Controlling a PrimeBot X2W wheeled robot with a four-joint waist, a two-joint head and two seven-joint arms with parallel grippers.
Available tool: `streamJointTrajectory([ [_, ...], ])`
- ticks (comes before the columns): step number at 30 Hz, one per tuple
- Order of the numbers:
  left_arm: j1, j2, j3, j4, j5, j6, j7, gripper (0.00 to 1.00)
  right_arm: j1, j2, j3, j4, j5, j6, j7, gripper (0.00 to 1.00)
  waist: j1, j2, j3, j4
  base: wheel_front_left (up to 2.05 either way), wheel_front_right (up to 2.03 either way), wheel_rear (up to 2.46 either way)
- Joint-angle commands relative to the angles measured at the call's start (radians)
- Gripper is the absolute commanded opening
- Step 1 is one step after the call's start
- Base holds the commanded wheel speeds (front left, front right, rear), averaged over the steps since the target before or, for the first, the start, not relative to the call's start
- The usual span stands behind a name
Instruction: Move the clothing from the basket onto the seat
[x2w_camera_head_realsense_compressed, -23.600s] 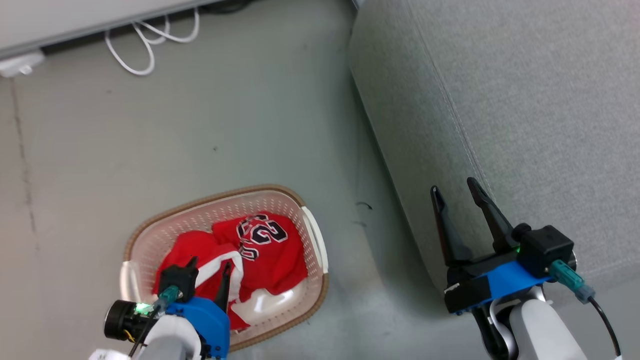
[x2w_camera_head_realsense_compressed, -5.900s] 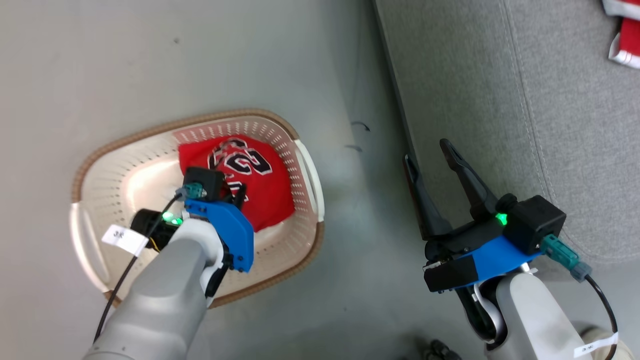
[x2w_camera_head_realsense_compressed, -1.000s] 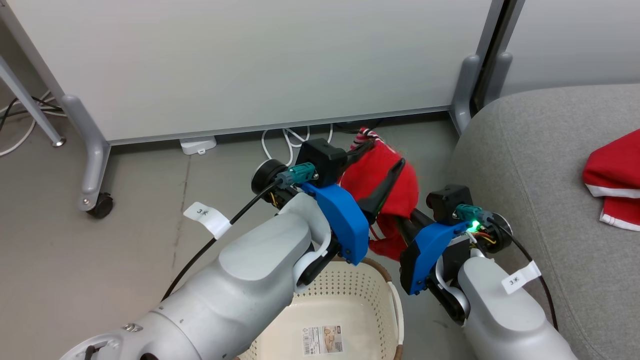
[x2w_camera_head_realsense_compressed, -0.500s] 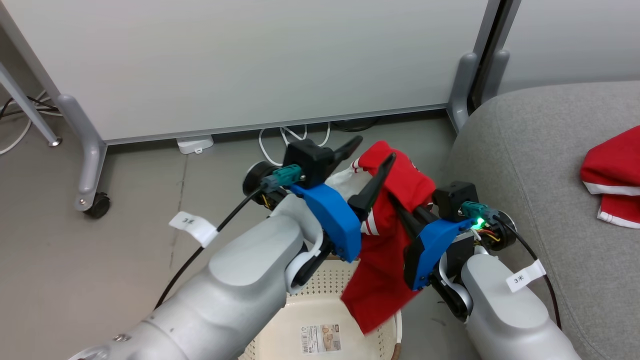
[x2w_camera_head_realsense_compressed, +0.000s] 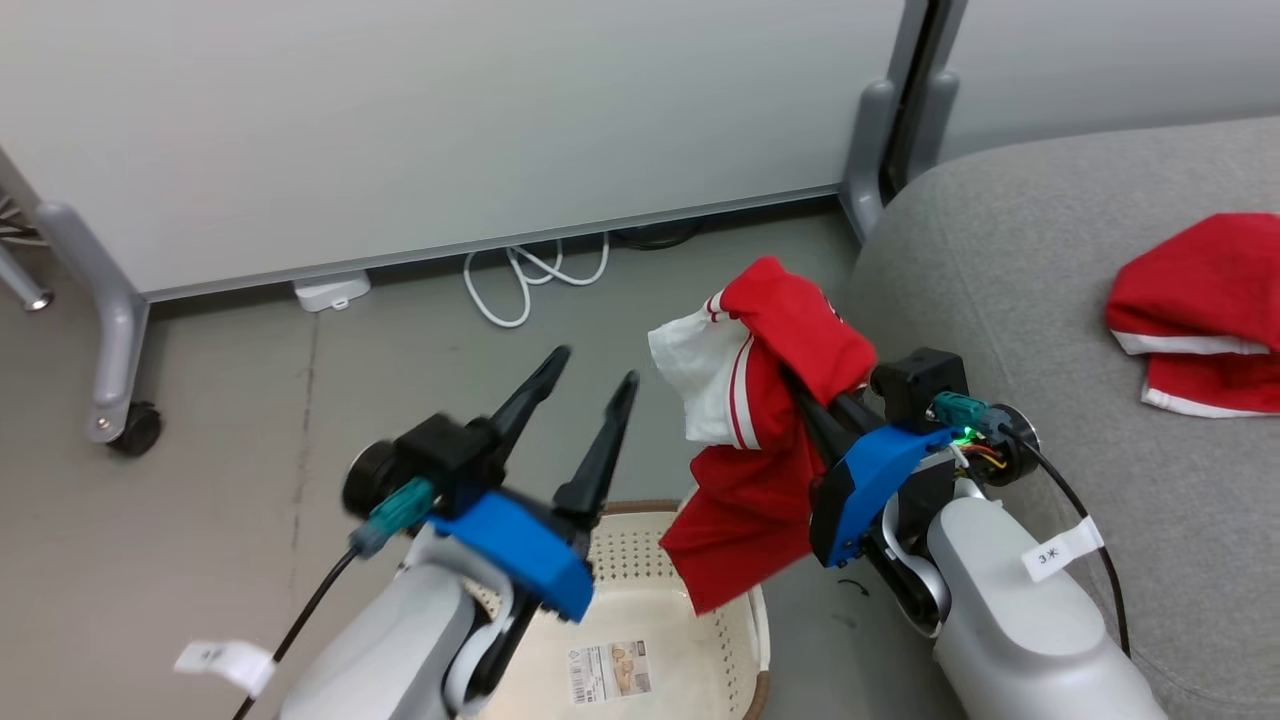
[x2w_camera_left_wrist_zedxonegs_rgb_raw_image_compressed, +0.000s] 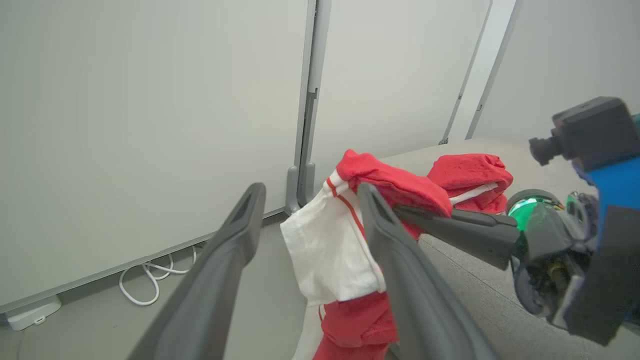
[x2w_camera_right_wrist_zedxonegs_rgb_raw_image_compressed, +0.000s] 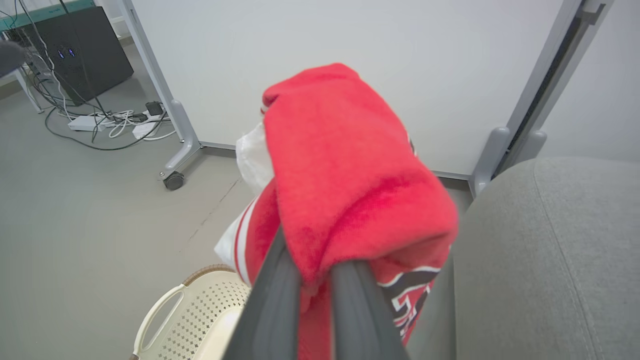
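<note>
A red garment with white trim (x2w_camera_head_realsense_compressed: 770, 440) hangs above the floor between the basket and the seat, with my right gripper (x2w_camera_head_realsense_compressed: 800, 395) shut on it. The right wrist view shows the garment (x2w_camera_right_wrist_zedxonegs_rgb_raw_image_compressed: 345, 190) draped over both fingers (x2w_camera_right_wrist_zedxonegs_rgb_raw_image_compressed: 272, 300), black-and-white print at its lower edge. My left gripper (x2w_camera_head_realsense_compressed: 595, 368) stands open and empty, to the left of the cloth and apart from it. In the left wrist view the garment (x2w_camera_left_wrist_zedxonegs_rgb_raw_image_compressed: 340, 245) hangs just beyond that gripper (x2w_camera_left_wrist_zedxonegs_rgb_raw_image_compressed: 311, 189). Another red garment (x2w_camera_head_realsense_compressed: 1195, 310) lies on the grey seat (x2w_camera_head_realsense_compressed: 1000, 260). The cream basket (x2w_camera_head_realsense_compressed: 640, 525) sits below, its floor label showing.
White partition panels (x2w_camera_head_realsense_compressed: 400, 120) on grey feet stand behind, one foot with a caster (x2w_camera_head_realsense_compressed: 135, 430). White cables (x2w_camera_head_realsense_compressed: 530, 275) and a small white box (x2w_camera_head_realsense_compressed: 330, 292) lie at their base. A black box (x2w_camera_right_wrist_zedxonegs_rgb_raw_image_compressed: 75, 50) with more cables sits far left in the right wrist view.
My left gripper has let go of the garment and drawn back to the left. The cloth now hangs from the right gripper alone, unfolded lower. The camera has turned slightly.
</note>
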Motion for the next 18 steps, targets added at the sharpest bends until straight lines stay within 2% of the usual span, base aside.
streamJointTrajectory([
  [1, 0.045, 0.014, 0.037, -0.025, 0.029, -0.008, -0.002, 1.00, 0.012, -0.001, -0.004, -0.015, -0.004, 0.000, 0.000, 0.00, 0.0000, 0.0000, 0.003, -0.018, 0.00, 0.00, 0.00],
  [9, 0.248, 0.035, 0.207, -0.140, 0.166, -0.033, -0.002, 1.00, 0.043, -0.002, -0.023, -0.072, -0.026, 0.000, 0.016, 0.00, 0.0000, 0.0000, 0.005, -0.094, 0.00, 0.00, 0.00],
  [18, 0.339, 0.003, 0.285, -0.165, 0.243, -0.057, -0.002, 1.00, 0.082, -0.003, -0.042, -0.133, -0.038, 0.000, 0.036, 0.00, 0.0000, 0.0000, 0.006, -0.211, 0.00, 0.00, 0.00],
])
